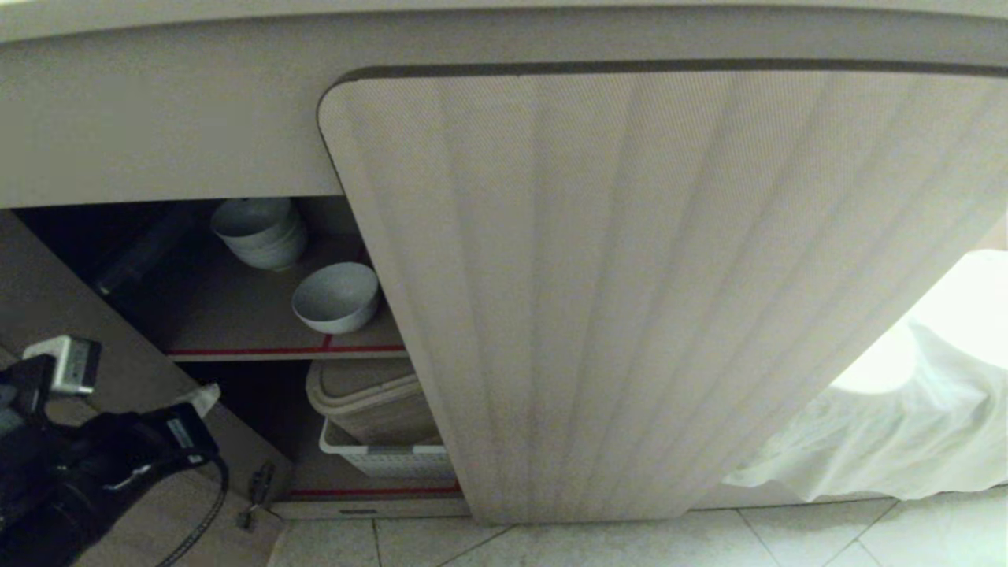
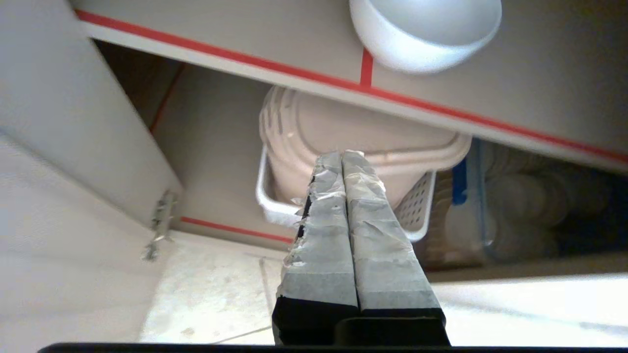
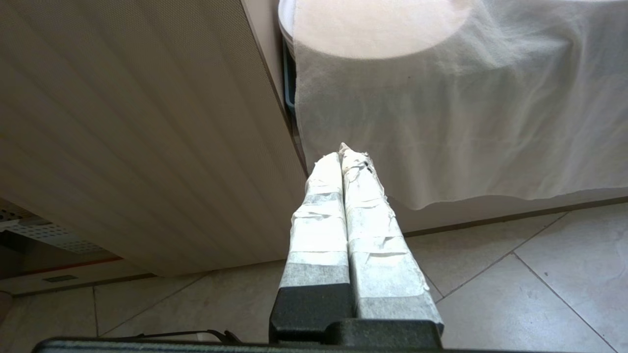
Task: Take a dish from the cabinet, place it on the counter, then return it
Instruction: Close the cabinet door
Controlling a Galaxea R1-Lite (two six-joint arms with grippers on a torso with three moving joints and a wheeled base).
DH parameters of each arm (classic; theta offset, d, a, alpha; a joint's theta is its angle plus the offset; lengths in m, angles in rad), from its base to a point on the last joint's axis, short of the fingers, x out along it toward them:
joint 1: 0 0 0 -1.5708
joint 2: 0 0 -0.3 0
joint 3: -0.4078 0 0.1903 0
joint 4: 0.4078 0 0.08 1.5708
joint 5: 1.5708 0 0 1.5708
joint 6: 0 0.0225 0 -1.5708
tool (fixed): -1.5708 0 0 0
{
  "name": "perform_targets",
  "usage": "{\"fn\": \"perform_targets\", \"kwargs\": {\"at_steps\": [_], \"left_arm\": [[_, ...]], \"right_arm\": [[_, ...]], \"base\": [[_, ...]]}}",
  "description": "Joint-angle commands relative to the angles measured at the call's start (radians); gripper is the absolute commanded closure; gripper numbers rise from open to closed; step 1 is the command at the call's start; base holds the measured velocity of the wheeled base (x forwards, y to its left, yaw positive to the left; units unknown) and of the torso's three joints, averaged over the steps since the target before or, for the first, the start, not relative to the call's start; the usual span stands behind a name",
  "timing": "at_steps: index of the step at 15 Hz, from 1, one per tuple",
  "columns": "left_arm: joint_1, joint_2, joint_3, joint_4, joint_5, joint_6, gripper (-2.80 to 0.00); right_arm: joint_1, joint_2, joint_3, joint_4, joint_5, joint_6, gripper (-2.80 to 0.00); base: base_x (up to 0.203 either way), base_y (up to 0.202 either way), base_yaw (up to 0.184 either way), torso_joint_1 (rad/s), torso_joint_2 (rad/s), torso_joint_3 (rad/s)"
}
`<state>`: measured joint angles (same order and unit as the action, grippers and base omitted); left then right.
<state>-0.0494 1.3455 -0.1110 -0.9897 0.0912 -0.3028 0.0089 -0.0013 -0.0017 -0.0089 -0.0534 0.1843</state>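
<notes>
Fluted beige cabinet [image 1: 630, 299] fronts fill most of the head view, one door closed across the middle and the left door [image 1: 94, 331] swung open. On the upper red-edged shelf [image 1: 236, 315] sits the small, glossy white, round, deep dish [image 1: 336, 297], upright, close to the shelf's front edge and beside the closed door. Behind it, farther back on the same shelf, stands a stack of like white bowls [image 1: 261, 230], apart from the dish. Below the shelf, a white perforated plastic basket [image 1: 386, 458] holds stacked beige lidded containers [image 1: 370, 398]. The left gripper [image 2: 342, 156] hangs low in front of the open compartment, its tape-wrapped fingers [image 2: 324, 220] pressed together and holding nothing; the dish sits on the shelf above it, well apart. The right gripper [image 3: 342, 149] is down by the pale tiled floor [image 3: 490, 284], fingers likewise pressed together and empty, pointing toward a draped white cloth [image 3: 466, 122] beside the closed door.
</notes>
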Motion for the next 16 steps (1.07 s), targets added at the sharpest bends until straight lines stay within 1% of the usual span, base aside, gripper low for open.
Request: {"fn": "perform_targets", "kwargs": {"at_steps": [1,3,4,7,9,11,13,16], "left_arm": [[0.003,-0.091,0.053,-0.006,0.002,0.032,0.00],[0.037,-0.140,0.092,-0.006,0.001,0.087,0.00],[0.051,-0.162,0.103,-0.003,0.001,0.103,0.00],[0.079,-0.254,0.109,0.058,0.001,0.156,0.00],[0.090,-0.338,0.109,0.138,0.001,0.186,0.00],[0.098,-0.442,0.109,0.245,0.001,0.206,0.00],[0.100,-0.547,0.109,0.366,0.001,0.218,0.00],[0.107,-0.653,0.109,0.496,-0.007,0.226,0.00]], "right_arm": [[0.000,0.001,0.000,0.000,0.000,0.001,0.00],[0.000,0.001,0.000,0.000,0.000,0.001,0.00],[0.000,0.001,0.000,0.000,0.000,0.001,0.00],[0.000,0.001,0.000,0.000,0.000,0.001,0.00],[0.000,0.001,0.000,0.000,0.000,0.001,0.00],[0.000,0.001,0.000,0.000,0.000,0.001,0.00],[0.000,0.001,0.000,0.000,0.000,0.001,0.00],[0.001,0.001,0.000,0.000,0.000,0.001,0.00]], "base": [[0.000,0.000,0.000,0.000,0.00,0.000],[0.000,0.000,0.000,0.000,0.00,0.000],[0.000,0.000,0.000,0.000,0.00,0.000],[0.000,0.000,0.000,0.000,0.00,0.000],[0.000,0.000,0.000,0.000,0.00,0.000],[0.000,0.000,0.000,0.000,0.00,0.000],[0.000,0.000,0.000,0.000,0.00,0.000],[0.000,0.000,0.000,0.000,0.00,0.000]]}}
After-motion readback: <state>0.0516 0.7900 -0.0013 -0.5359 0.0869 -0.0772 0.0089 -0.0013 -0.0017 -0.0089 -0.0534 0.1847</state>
